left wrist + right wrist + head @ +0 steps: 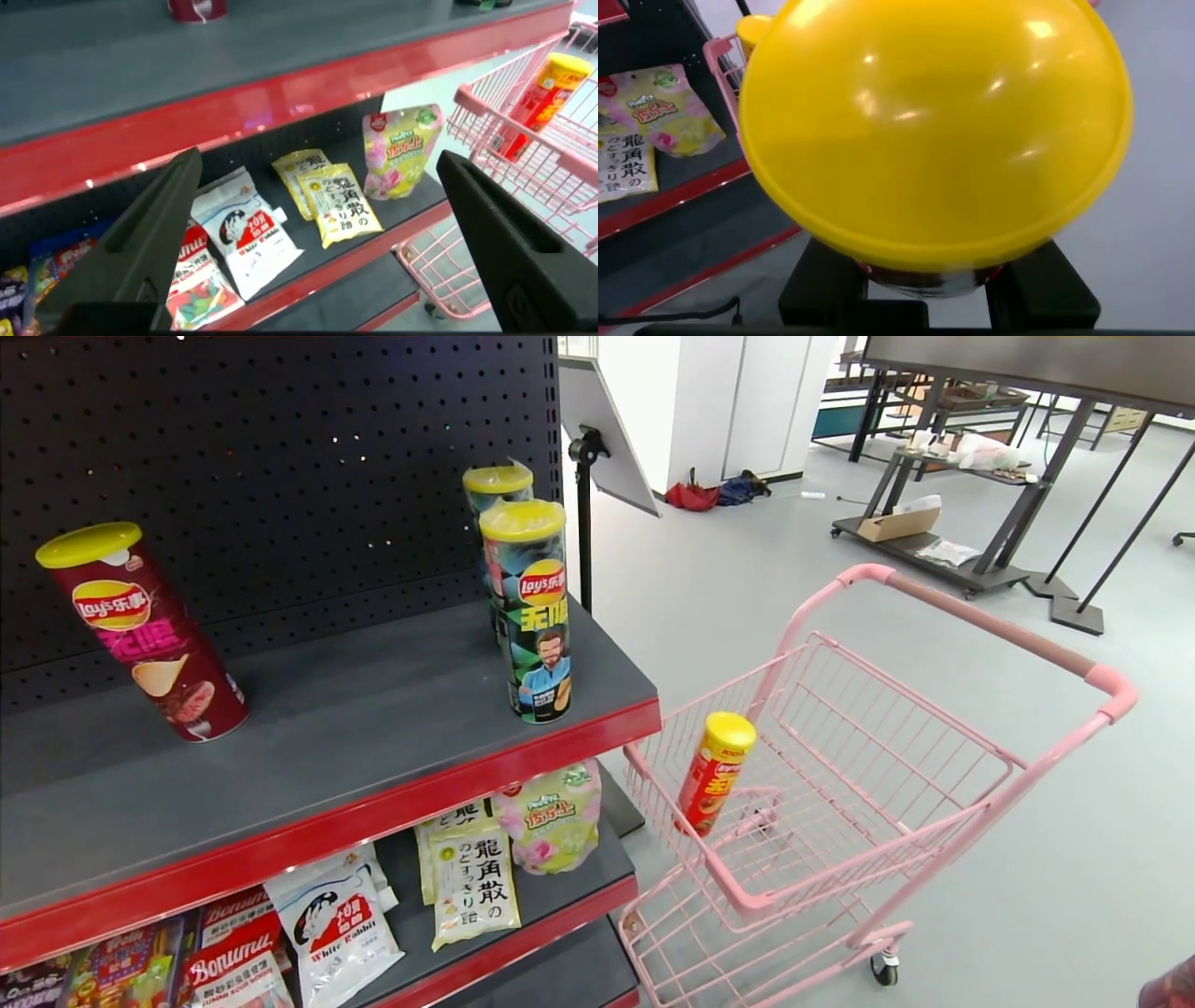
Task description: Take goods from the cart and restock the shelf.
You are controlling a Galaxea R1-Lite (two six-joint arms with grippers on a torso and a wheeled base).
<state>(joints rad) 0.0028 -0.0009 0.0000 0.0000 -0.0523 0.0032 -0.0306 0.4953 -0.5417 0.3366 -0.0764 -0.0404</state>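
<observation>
A grey shelf (pixel 373 737) fills the left of the head view; the pink cart (pixel 980 616) at right holds one leaning chip can (pixel 714 773). The right claw (pixel 934 285) clamps a second, yellow-lidded can (pixel 934 131); the left claw (pixel 318 233) gapes empty. Cans look light, stiff, slick: grip mid-body.

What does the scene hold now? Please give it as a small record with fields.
top shelf: maroon can at left; two green cans at right end, one behind the other; all upright
pink cart: one red can, yellow lid, by the side nearest the shelf
lower shelf: snack bags
left gripper: open, facing the lower shelf
right gripper: shut on a yellow-lidded can
</observation>
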